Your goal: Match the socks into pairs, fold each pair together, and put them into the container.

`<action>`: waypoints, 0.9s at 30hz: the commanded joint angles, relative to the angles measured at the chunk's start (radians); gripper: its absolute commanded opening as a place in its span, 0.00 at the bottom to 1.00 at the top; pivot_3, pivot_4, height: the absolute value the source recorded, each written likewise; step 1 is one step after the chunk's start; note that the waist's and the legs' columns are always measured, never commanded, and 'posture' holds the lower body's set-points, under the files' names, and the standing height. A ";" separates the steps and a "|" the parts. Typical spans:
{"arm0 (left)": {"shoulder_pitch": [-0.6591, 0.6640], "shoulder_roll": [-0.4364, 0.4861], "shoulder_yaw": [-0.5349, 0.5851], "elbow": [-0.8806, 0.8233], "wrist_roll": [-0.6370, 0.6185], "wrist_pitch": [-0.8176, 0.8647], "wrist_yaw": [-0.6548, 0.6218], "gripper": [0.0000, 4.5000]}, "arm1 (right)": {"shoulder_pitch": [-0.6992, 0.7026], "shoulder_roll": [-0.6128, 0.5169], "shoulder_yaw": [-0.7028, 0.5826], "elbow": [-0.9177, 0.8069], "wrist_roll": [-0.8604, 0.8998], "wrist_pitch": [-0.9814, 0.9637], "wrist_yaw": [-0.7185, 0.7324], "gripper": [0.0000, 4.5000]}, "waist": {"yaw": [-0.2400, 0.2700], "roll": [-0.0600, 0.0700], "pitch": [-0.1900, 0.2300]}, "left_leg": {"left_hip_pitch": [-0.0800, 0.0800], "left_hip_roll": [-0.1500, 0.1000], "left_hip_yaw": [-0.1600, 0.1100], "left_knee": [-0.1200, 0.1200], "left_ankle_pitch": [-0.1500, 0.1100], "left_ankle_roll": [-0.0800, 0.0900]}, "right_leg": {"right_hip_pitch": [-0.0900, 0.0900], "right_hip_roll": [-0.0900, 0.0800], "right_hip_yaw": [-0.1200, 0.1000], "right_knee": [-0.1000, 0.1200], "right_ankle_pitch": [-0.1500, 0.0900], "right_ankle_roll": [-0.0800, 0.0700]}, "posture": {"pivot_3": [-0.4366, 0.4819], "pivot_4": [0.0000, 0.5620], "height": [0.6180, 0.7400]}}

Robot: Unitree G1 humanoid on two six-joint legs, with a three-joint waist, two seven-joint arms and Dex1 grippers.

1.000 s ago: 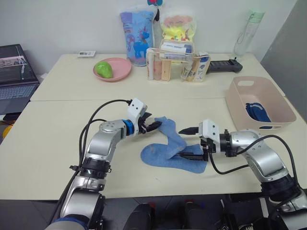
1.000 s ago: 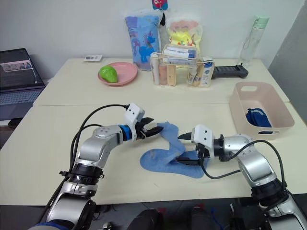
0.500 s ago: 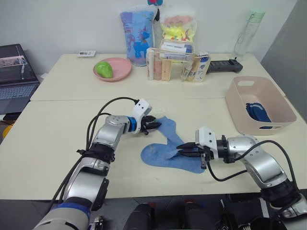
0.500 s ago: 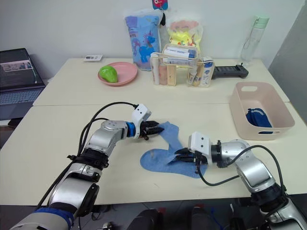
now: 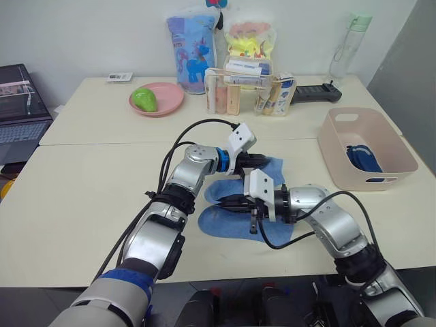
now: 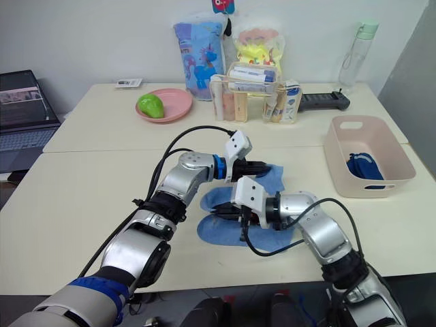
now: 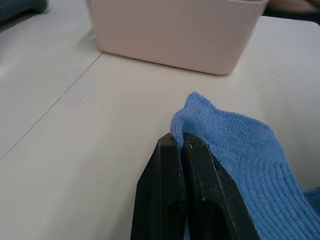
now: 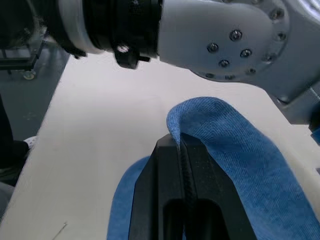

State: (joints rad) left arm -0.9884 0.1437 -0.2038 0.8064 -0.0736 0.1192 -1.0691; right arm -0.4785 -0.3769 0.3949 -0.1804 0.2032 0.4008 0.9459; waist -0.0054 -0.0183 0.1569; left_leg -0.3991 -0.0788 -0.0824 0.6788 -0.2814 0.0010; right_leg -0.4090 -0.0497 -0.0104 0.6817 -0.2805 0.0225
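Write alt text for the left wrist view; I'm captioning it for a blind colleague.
The left pincer, shut, pinches the edge of a light blue sock lying on a pale table. Beyond it stands the pale pink container.

Even, bright, diffuse light is falling from overhead; table (image 5: 82, 197) is showing only soft, faint shadows under the arms. No strong glare is appearing. Head views are staying sharp. Left wrist view is rendering the container (image 7: 175, 30) slightly soft in the background.
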 commanded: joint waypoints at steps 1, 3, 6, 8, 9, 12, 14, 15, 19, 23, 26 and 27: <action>0.001 -0.002 -0.029 0.008 0.040 -0.090 -0.005 0.00 | -0.008 0.000 -0.008 0.020 -0.014 -0.018 -0.008 0.10 | 0.000 0.000 0.000 | 0.000 0.000 0.000 0.000 0.000 0.000 | 0.000 0.000 0.000 0.000 0.000 0.000 | 0.48 0.27 1.00; 0.001 0.003 -0.017 0.014 0.044 -0.114 0.020 0.10 | -0.001 -0.008 -0.029 0.009 -0.001 -0.004 -0.008 0.22 | 0.000 0.000 0.000 | 0.000 0.000 0.000 0.000 0.000 0.000 | 0.000 0.000 0.000 0.000 0.000 0.000 | 0.48 0.27 1.00; 0.001 0.040 0.034 -0.011 0.014 -0.107 0.038 0.27 | 0.023 -0.046 -0.082 -0.069 0.053 0.059 0.002 0.45 | 0.000 0.000 0.000 | 0.000 0.000 0.000 0.000 0.000 0.000 | 0.000 0.000 0.000 0.000 0.000 0.000 | 0.48 0.27 1.00; 0.012 0.073 0.060 -0.053 -0.009 -0.099 0.024 0.41 | 0.041 -0.077 -0.116 -0.125 0.097 0.103 0.013 0.45 | 0.000 0.000 0.000 | -0.001 0.000 0.000 0.000 0.000 0.000 | -0.001 0.000 0.000 0.000 0.000 0.000 | 0.48 0.27 1.00; 0.022 0.096 0.074 -0.082 -0.022 -0.088 0.008 0.48 | 0.049 -0.093 -0.136 -0.148 0.117 0.121 0.016 0.45 | -0.001 0.000 0.000 | 0.000 0.000 0.000 0.000 0.000 0.000 | -0.001 0.000 0.000 0.000 0.000 0.000 | 0.48 0.27 1.00; 0.079 0.179 0.092 -0.202 -0.043 -0.061 -0.034 0.68 | 0.069 -0.173 -0.179 -0.164 0.098 0.092 0.024 0.45 | -0.003 0.000 0.000 | -0.001 0.000 0.000 -0.001 0.000 0.000 | -0.001 0.000 0.001 0.000 0.000 0.000 | 0.48 0.27 1.00; 0.134 0.229 0.092 -0.308 -0.063 -0.025 -0.068 0.82 | 0.076 -0.242 -0.177 -0.121 0.027 0.008 0.033 0.45 | -0.003 0.000 0.000 | 0.000 0.000 0.000 -0.001 0.000 0.000 | -0.001 0.000 0.001 0.000 0.000 0.000 | 0.48 0.27 1.00; 0.186 0.265 0.088 -0.397 -0.079 -0.006 -0.099 0.88 | 0.077 -0.285 -0.165 -0.070 -0.027 -0.067 0.039 0.45 | -0.002 0.000 0.000 | 0.000 0.000 0.000 0.000 0.000 0.000 | -0.001 0.000 0.001 0.000 0.000 0.000 | 0.48 0.27 1.00; 0.373 0.383 0.068 -0.690 -0.122 0.038 -0.184 0.88 | 0.056 -0.354 -0.134 0.131 -0.163 -0.302 0.035 0.45 | -0.003 0.000 0.000 | 0.000 0.000 0.001 -0.001 0.000 0.000 | -0.001 0.000 0.001 -0.001 0.000 0.000 | 0.48 0.27 1.00; 0.515 0.479 0.061 -0.856 -0.133 -0.008 -0.239 0.88 | 0.022 -0.354 -0.103 0.285 -0.214 -0.450 0.077 0.45 | -0.001 0.001 0.000 | 0.001 0.001 0.001 -0.001 0.000 0.000 | 0.000 0.000 0.001 0.000 0.000 0.000 | 0.48 0.27 1.00; 0.572 0.511 0.047 -0.924 -0.124 -0.041 -0.241 0.88 | -0.012 -0.343 -0.092 0.361 -0.232 -0.520 0.101 0.45 | -0.001 0.001 0.000 | 0.001 0.001 0.001 -0.001 0.000 0.000 | 0.001 0.000 0.002 0.000 0.000 0.000 | 0.48 0.27 1.00; 0.584 0.516 0.038 -0.933 -0.114 -0.058 -0.238 0.88 | -0.026 -0.337 -0.088 0.384 -0.239 -0.538 0.108 0.45 | 0.000 0.001 0.000 | 0.001 0.001 0.001 -0.001 0.000 0.000 | 0.001 0.000 0.002 0.000 0.000 0.000 | 0.48 0.27 1.00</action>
State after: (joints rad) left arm -0.4075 0.6480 -0.1534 -0.0784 -0.1893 0.0956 -1.3068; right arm -0.4768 -0.7194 0.3049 0.1905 -0.0242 -0.0940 1.0403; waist -0.0049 -0.0173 0.1571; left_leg -0.3977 -0.0777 -0.0814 0.6783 -0.2815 0.0013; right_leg -0.4074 -0.0495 -0.0092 0.6811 -0.2805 0.0222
